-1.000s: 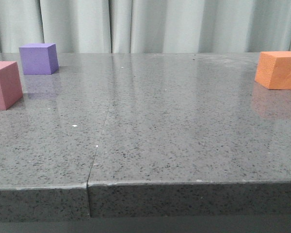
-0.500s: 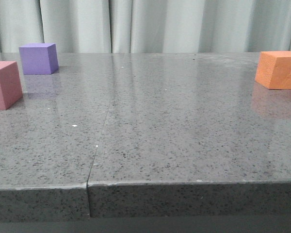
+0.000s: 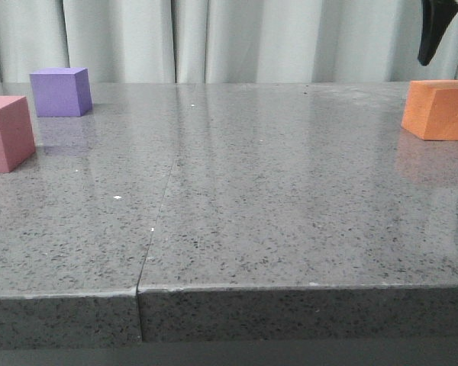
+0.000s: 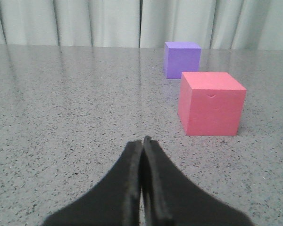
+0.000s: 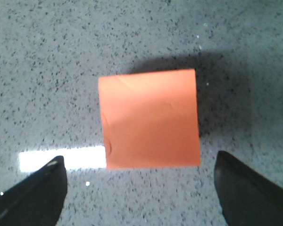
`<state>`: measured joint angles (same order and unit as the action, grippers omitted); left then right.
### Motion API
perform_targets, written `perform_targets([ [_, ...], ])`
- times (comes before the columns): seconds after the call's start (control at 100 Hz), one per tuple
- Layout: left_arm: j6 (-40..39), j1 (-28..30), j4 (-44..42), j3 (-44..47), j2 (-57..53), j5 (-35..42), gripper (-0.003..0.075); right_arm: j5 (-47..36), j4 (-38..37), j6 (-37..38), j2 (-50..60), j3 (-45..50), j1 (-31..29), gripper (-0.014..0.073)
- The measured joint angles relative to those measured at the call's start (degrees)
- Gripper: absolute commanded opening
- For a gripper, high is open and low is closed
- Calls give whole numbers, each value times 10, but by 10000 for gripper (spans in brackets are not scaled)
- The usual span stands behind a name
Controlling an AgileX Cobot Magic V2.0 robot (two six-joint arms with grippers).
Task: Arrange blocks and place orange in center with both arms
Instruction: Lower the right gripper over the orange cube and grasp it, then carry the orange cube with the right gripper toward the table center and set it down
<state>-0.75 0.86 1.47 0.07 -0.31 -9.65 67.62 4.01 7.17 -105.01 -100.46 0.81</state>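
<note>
Your right gripper (image 5: 139, 188) hangs above the orange cube (image 5: 151, 118) with its jaws spread wide; in the right wrist view the two black fingers (image 5: 35, 190) show well apart from each other and not touching the foam. From the front, only a dark tip of that gripper (image 3: 435, 30) shows at about 1 o'clock, above the cube (image 3: 440, 109), which sits at the table's far right, around 2 o'clock from the table's middle.

Judging from this, the step in hand is the descent and grasp. In the wrist view the cube lies ahead of the line between the fingers and a little askew to it, so carry the gripper forward until the foam sits between the fingers, and square the wrist to two opposite faces before you lower. Close gently; foam gives, and a hard squeeze may deform it or let it twist.

Your left gripper (image 4: 142, 155) has its fingers pressed together, holding nothing, low over the table (image 4: 61, 117). The pink cube (image 4: 211, 102) lies at about 1 o'clock from it, near, with the purple cube (image 4: 181, 59) beyond. In the front view they sit at far left: pink (image 3: 8, 132) at 9 o'clock, purple (image 3: 59, 91) at 10. The centre is where the orange must go.
</note>
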Motion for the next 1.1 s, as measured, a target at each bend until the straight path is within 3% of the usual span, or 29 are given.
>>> perform_targets([
  [0.3,0,0,0,0,0,0,-20,-1,1,-1,-66,-15,0,600],
  [0.56,0,0,0,0,0,0,-20,-9,1,-1,-80,-17,0,327],
  [0.66,0,0,0,0,0,0,-20,-9,1,-1,-80,-17,0,268],
  [0.95,0,0,0,0,0,0,-20,8,52,-1,-80,-31,7,265],
  [1.1,0,0,0,0,0,0,-20,27,73,-1,-80,-70,42,265],
])
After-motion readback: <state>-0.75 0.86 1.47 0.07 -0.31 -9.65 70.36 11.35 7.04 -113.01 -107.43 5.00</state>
